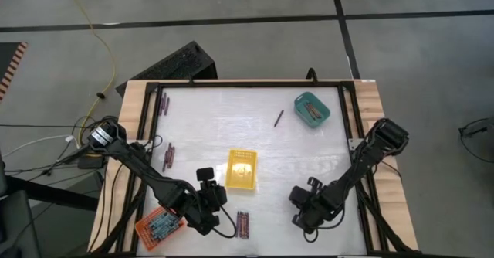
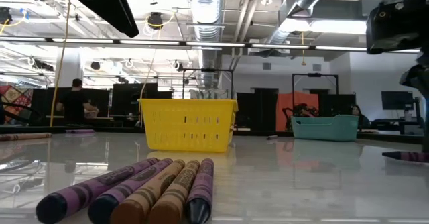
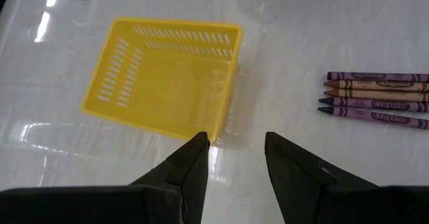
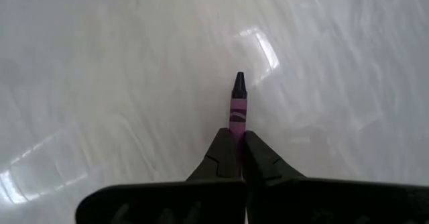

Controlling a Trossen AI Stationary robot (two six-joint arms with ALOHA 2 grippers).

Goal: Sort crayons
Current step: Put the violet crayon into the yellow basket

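My right gripper (image 4: 238, 135) is shut on a purple crayon (image 4: 238, 106) low over the near right of the white table (image 1: 216, 127). Open and holding nothing, my left gripper (image 3: 234, 143) hovers over the table just short of the yellow tray (image 3: 164, 76), near the tray's closest corner. Several purple and brown crayons (image 3: 375, 103) lie side by side on the table by its near edge (image 1: 242, 224). One loose crayon (image 1: 279, 118) lies at the far side, and more lie at the left (image 1: 169, 155). My right gripper pinches the purple crayon's rear end (image 4: 237, 125) between its two fingertips. The fingers slant steeply down from above. The crayon sticks out ahead of them, dark tip (image 4: 239, 83) leading, about level just over the table (image 2: 405, 155). Whether it rests on the table, I cannot tell.
A teal tray (image 1: 312, 109) with crayons stands at the far right. An orange tray (image 1: 158, 225) with crayons sits at the near left corner. More crayons (image 1: 164, 102) lie along the far left edge. A dark frame (image 1: 231, 84) runs round the table.
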